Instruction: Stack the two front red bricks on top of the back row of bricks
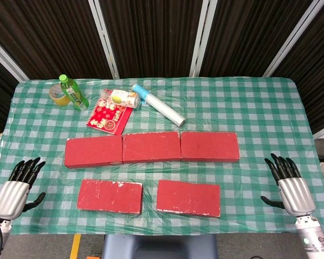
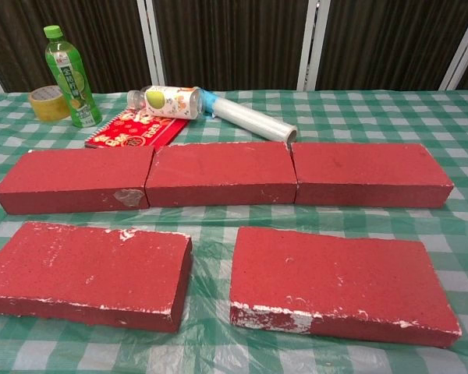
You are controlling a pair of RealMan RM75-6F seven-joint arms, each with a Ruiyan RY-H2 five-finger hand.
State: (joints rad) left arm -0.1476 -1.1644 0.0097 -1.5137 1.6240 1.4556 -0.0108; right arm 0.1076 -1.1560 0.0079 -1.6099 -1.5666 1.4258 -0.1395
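Note:
Three red bricks lie end to end as a back row [image 1: 151, 147] [image 2: 222, 173] across the green checked table [image 1: 259, 102]. In front of it lie two separate red bricks flat: the front left brick [image 1: 110, 196] [image 2: 86, 273] and the front right brick [image 1: 188, 198] [image 2: 339, 283]. My left hand [image 1: 19, 183] hovers at the table's left edge, fingers spread, holding nothing. My right hand [image 1: 289, 184] is at the right edge, also spread and empty. Both hands are well apart from the bricks. The chest view shows neither hand.
Behind the back row lie a green bottle [image 1: 73, 91] [image 2: 72, 74], a tape roll [image 1: 58, 94] [image 2: 48, 103], a red booklet [image 1: 108, 116] [image 2: 132, 130], a lying bottle [image 1: 120, 98] [image 2: 165, 101] and a film roll [image 1: 159, 105] [image 2: 249, 117].

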